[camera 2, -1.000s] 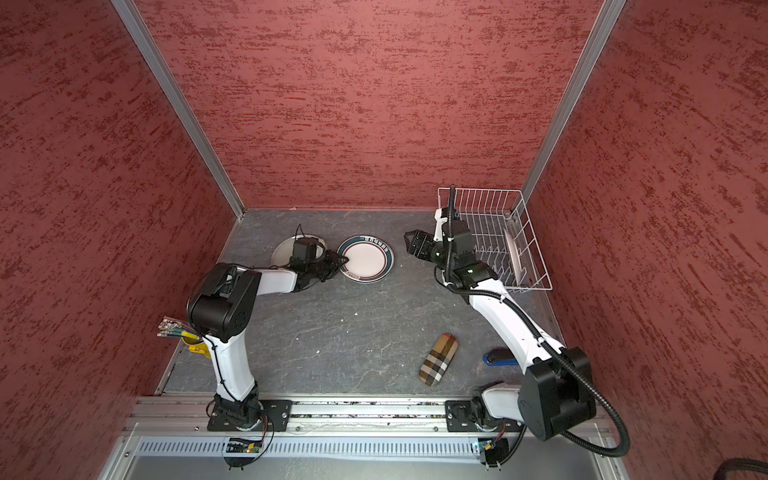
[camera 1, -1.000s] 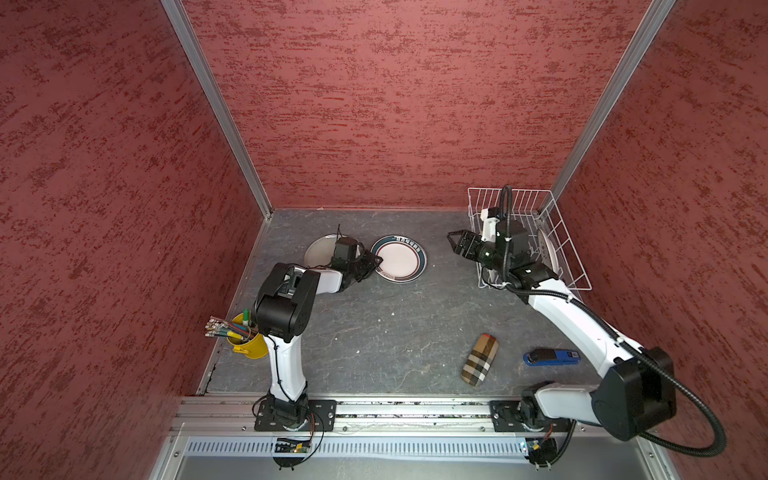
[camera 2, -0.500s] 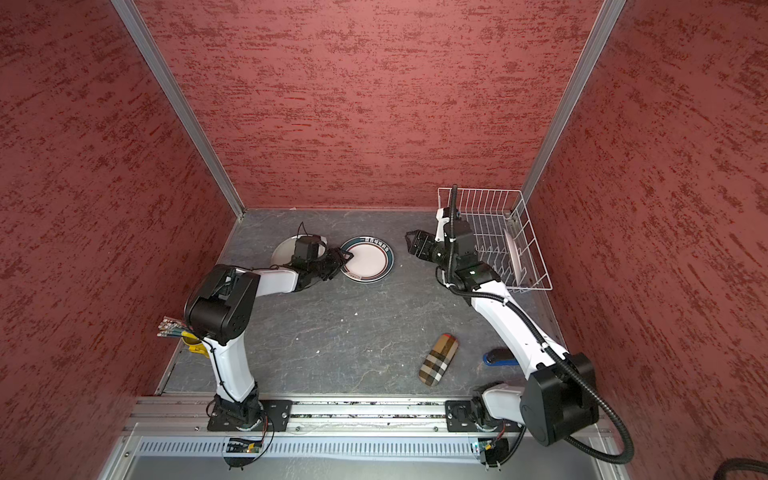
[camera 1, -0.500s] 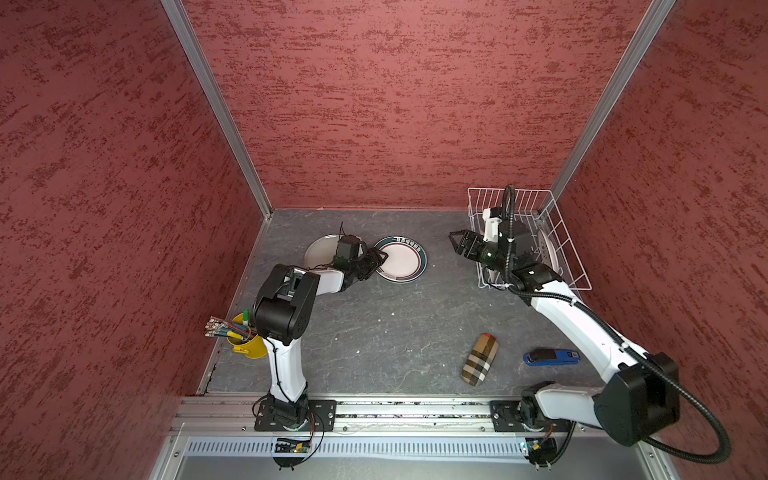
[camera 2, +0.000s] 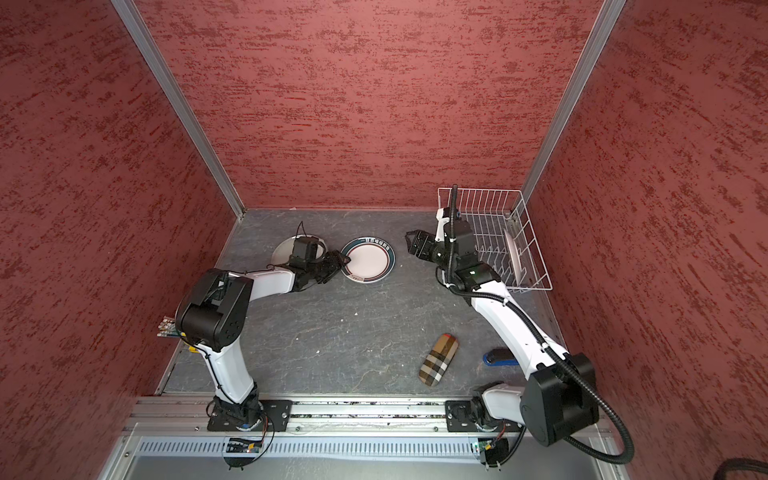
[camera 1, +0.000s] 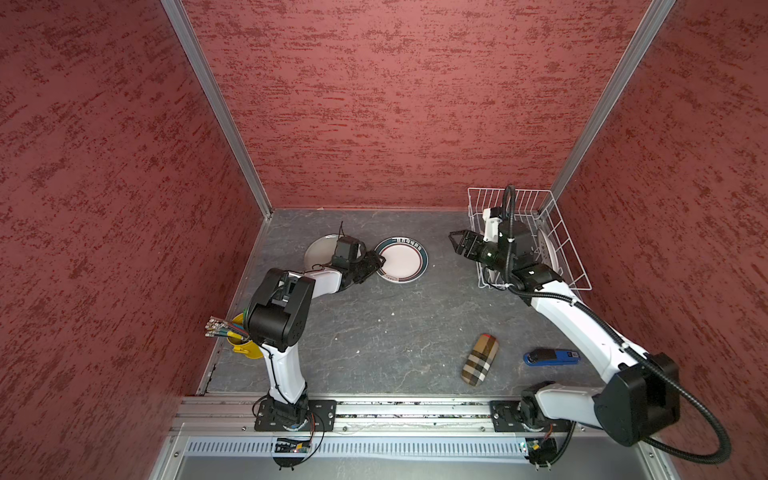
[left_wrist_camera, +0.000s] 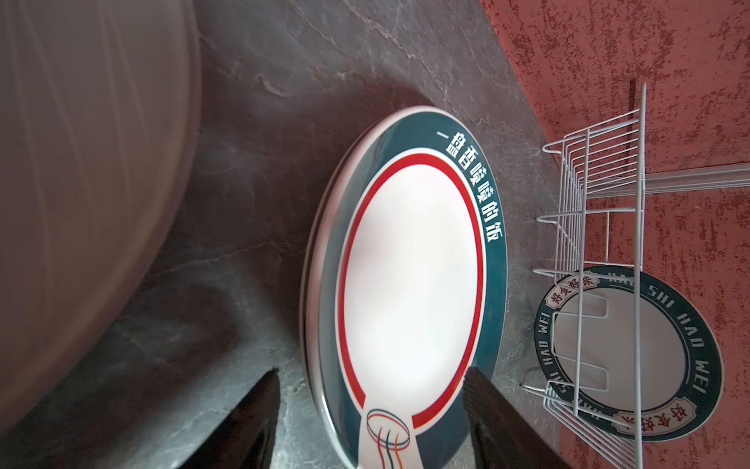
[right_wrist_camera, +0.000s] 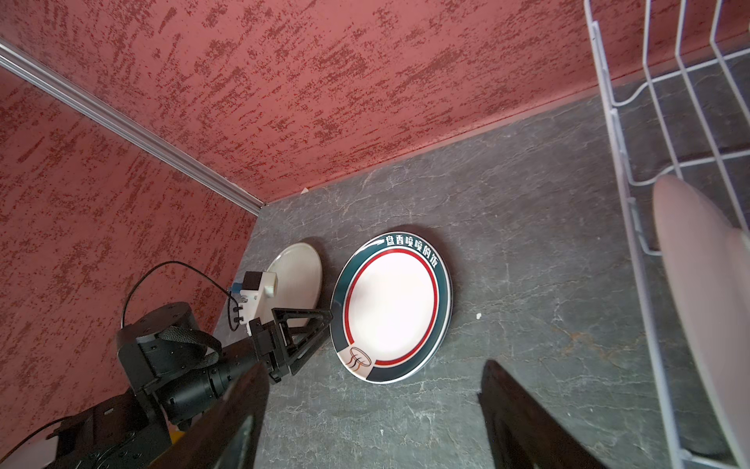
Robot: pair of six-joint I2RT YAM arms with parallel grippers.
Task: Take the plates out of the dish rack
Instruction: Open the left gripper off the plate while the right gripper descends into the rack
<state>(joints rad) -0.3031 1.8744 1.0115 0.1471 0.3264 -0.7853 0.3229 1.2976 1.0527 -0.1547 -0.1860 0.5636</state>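
One plate (camera 2: pixel 513 249) on edge in the dish rack (camera 2: pixel 482 203), at the side nearest the right wall, propped among the prongs; dark lettered rim of that plate (left_wrist_camera: pixel 669 349) showing through the wires in the left wrist view. Probably glazed ceramic: stiff, rather heavy for a two-finger pinch, slick, apt to chip against wire or table. Best taken at the upper rim, fingers across its thickness, then lifted straight up clear of the prongs before any swing, to avoid snagging. Two more flat on the table (camera 1: pixel 395 324), well apart from the rack: a teal-rimmed plate (camera 1: pixel 401 259) and, just beside it, a pale grey plate (camera 1: pixel 318 249). Left gripper (camera 1: pixel 376 262) low at the teal-rimmed plate's near edge, fingers apart, straddling the rim with no pinch visible. Right gripper (camera 1: pixel 457 242) raised just beside the rack, pointing toward the table's middle, fingers spread wide, nothing between. By the look of it: two out, one to go, no other plate visible in the rack
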